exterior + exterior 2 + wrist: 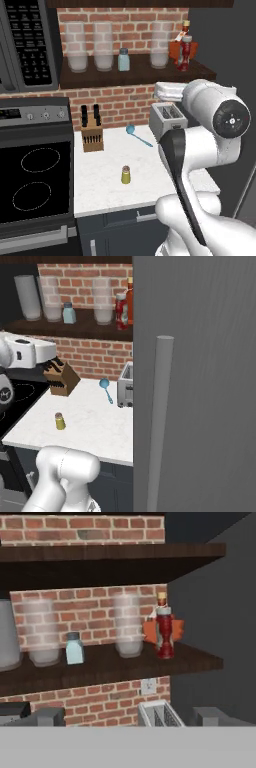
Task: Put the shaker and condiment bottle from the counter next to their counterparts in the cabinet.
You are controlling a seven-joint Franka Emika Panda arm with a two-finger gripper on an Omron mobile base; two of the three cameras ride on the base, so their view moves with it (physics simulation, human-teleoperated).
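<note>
Condiment bottle (165,637) stands beside flask (153,631) on cabinet (125,664); my open, empty gripper could topple it when retreating toward shaker (126,175).

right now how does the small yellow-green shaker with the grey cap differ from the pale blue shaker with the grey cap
The yellow-green shaker stands alone on the white counter; the pale blue shaker stands up on the dark wooden shelf between glass jars. Their colours differ. Both are upright, small and grey-capped.
</note>
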